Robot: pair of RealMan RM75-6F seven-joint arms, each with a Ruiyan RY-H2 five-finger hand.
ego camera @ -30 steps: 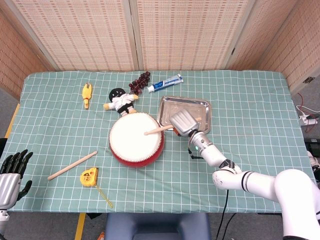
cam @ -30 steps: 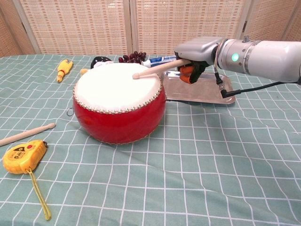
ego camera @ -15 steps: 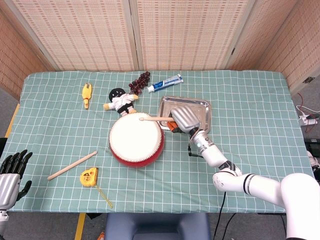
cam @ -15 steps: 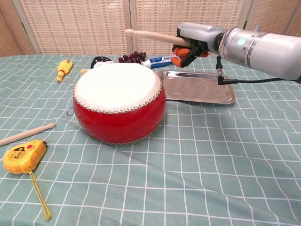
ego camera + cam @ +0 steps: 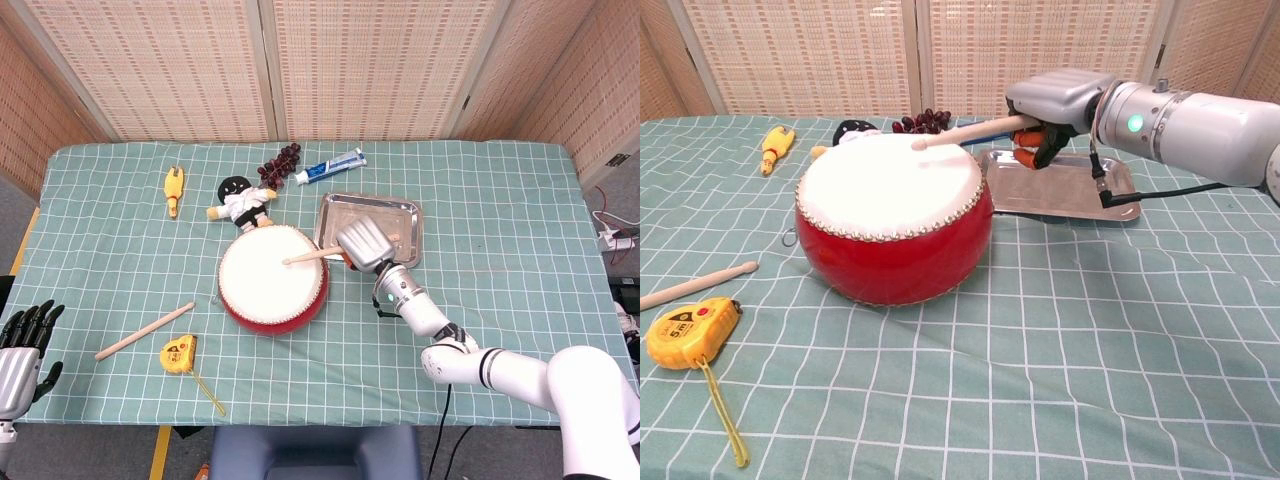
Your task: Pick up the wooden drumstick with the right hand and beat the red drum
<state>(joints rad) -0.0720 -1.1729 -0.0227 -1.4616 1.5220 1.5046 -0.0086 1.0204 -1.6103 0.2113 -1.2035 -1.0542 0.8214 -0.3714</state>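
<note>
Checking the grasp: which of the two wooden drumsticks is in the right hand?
The drumstick over the red drum, gripped by the right hand. The other drumstick lies beside the tape measure.

We take the drum (image 5: 272,277) as landmark: tray (image 5: 402,212) to its right, doll (image 5: 240,201) behind, spare stick (image 5: 144,331) and tape measure (image 5: 179,352) front-left, toothpaste (image 5: 329,167) behind.

Wooden drumstick (image 5: 965,131) angles tip-down over the red drum (image 5: 894,222) (white skin).
</note>
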